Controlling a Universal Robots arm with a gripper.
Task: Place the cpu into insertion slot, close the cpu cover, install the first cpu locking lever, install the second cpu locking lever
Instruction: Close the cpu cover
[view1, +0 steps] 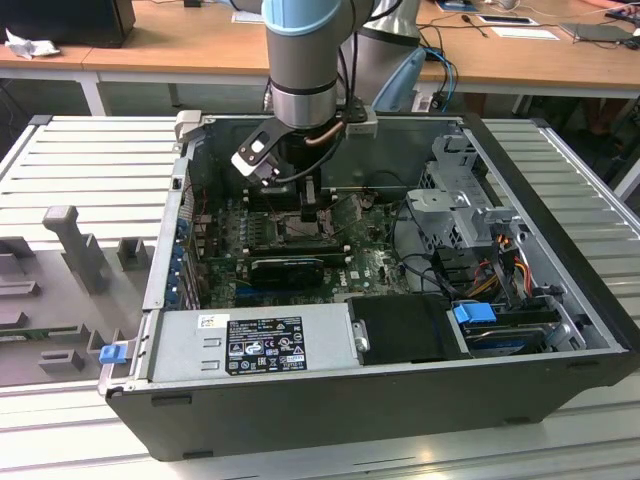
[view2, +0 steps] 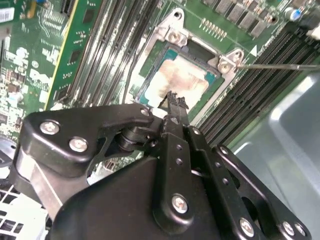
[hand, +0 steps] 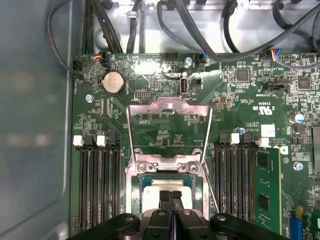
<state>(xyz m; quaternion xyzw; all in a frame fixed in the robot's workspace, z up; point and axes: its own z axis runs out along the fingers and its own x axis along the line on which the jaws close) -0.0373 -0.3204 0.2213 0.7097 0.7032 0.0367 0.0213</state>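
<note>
We see the pincer (hand: 171, 194), tips pressed together, over the cpu (view2: 185, 80) in the insertion slot (view2: 200, 50), hiding its near edge. The cpu cover (hand: 168, 106) stands open.

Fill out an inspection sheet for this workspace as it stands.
Surface: slatted metal table carrying the open computer case.
Job's things: cpu lies in the insertion slot; cpu cover is swung open, back over the board.
Clutter: grey fixture blocks at the exterior view's left.
Grippers: gripper shut, nothing seen between its fingers, tips at the cpu; contact unclear.
Cables: black cables along the case wall; coloured leads by the drive bay.
Surroundings: wooden desks behind.
</note>
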